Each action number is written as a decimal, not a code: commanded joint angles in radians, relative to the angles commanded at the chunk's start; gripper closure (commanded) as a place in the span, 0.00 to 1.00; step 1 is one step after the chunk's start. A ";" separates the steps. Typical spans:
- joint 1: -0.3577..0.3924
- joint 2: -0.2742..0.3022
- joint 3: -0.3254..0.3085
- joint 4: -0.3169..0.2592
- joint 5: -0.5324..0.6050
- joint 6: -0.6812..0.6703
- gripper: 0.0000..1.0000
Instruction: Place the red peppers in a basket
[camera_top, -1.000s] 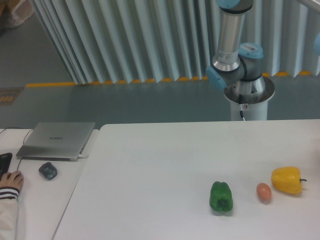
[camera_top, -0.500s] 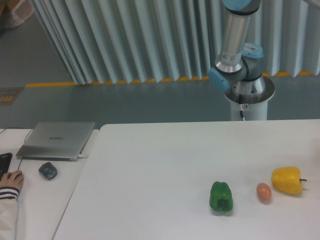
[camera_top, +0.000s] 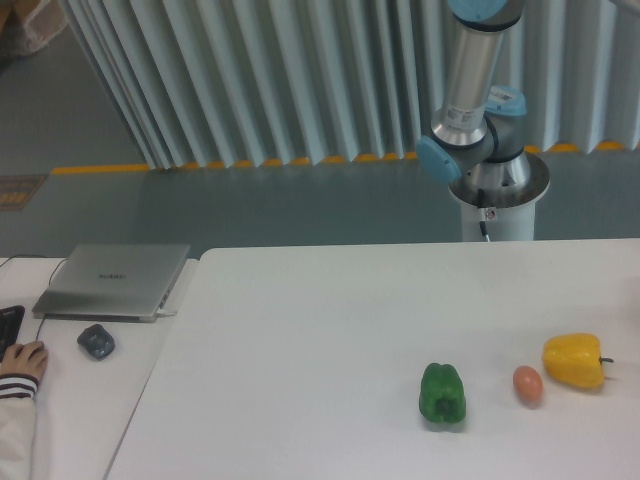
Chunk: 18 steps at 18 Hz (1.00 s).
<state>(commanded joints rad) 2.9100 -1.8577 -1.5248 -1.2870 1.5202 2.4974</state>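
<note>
target: red pepper (camera_top: 528, 385), out of frame | handling: likely light, glossy, slippery; grip across body | gripper: out of frame, state unknown | basket: none visible

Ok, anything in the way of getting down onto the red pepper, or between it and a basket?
The red pepper is out of view, so whether anything sits over it cannot be judged. The gripper and any basket are out of view, so that path cannot be judged.
</note>
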 joint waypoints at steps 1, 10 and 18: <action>-0.002 0.003 0.000 0.000 -0.003 -0.011 0.00; -0.070 0.012 0.003 0.000 0.000 -0.175 0.00; -0.238 0.025 -0.003 0.043 0.000 -0.440 0.00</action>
<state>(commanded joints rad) 2.6724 -1.8331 -1.5278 -1.2441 1.5202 2.0574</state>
